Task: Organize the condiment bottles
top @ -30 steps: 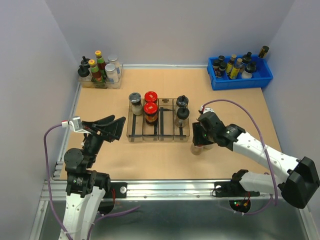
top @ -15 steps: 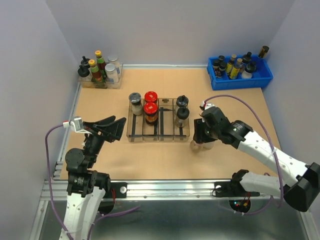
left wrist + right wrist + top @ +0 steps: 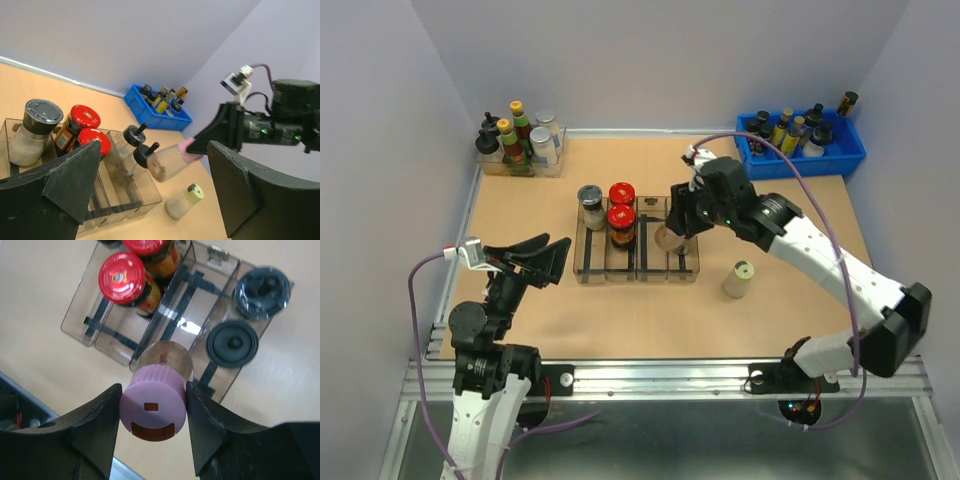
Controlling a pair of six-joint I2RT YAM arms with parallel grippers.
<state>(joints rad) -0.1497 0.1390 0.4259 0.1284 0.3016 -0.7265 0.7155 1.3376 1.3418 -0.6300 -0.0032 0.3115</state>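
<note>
- Right gripper (image 3: 152,390): fingers closed on the pink cap of a small clear jar with brown contents, the pink-capped clear jar (image 3: 152,402). One finger on each side of the cap, firm contact.
- This jar is off the table, held tilted with its base pointing down and away from the gripper, above the clear plastic four-slot tray (image 3: 645,268). From the wrist view the base sits over the divider between the third and fourth slots; I cannot tell which slot it is over.
- Left gripper (image 3: 535,255): fingers spread wide, nothing between them, hovering at the near left, well apart from the tray.
- Tray contents: grey-lidded clear jar (image 3: 591,207) in the leftmost slot. Next slot holds a red-lidded dark jar (image 3: 621,222) with a second red-lidded dark jar (image 3: 621,194) behind it.
- Rightmost slot: clear jar with black knob cap (image 3: 232,344) and a second black-knob jar (image 3: 261,286) behind it. The third slot has no jar standing in it.
- Pale-yellow-capped small jar (image 3: 738,280) sits on the tan table (image 3: 620,320), near the tray's near right corner, not touching it.
- Back right: blue plastic bin (image 3: 800,160) of slim dark bottles. Back left: clear container (image 3: 520,168) holding taller bottles.
</note>
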